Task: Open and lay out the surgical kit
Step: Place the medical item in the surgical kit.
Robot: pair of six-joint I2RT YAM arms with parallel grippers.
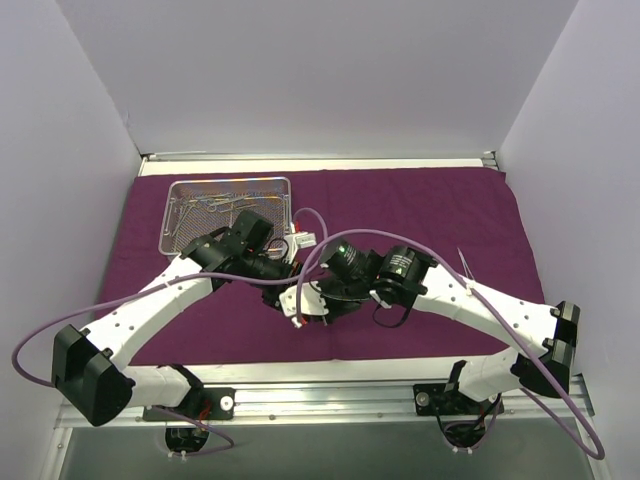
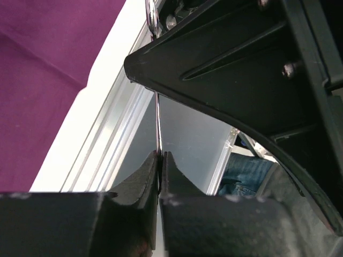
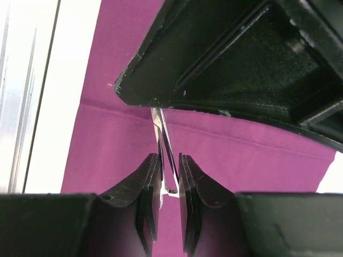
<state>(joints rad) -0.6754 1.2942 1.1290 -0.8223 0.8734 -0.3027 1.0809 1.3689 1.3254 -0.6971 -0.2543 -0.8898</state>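
The large deep-purple cloth wrap [image 1: 420, 210] lies spread flat. The rectangular silver wire-mesh tray [image 1: 166, 215] sits on its far left corner, with a cluster of slim steel ring-handled instruments [image 1: 215, 200] inside.

Just off the tray's near right corner, above the cloth, the two arms meet nose to nose over one slim steel scissor-like instrument [image 2: 157, 123]. The left gripper [image 2: 159, 158] is clamped tight on the thin shaft, its fingers [image 2: 142, 176] pressed together with only the steel between them. The ring handle points up toward the other gripper's black body.

The right gripper [image 3: 167, 160] has its fingers [image 3: 195, 176] narrowly apart on either side of the same instrument. The steel seems to lean on one pad with a sliver of light at the other, so I cannot tell whether it truly grips.

This reads as a mid-air hand-over. One gripper needs a sure hold before the other lets go. The right fingers should close squarely on the flat of the handle, not on an edge, since thin polished steel is likely to pivot or slip. The releasing side should open slowly, and the arms should draw apart along the shaft's line, because the two gripper bodies are close enough to knock.

The piece then belongs on bare cloth beside the tray. It should lie apart from the thin steel item [image 1: 464, 263] far to the tray's right, which is too small to identify.
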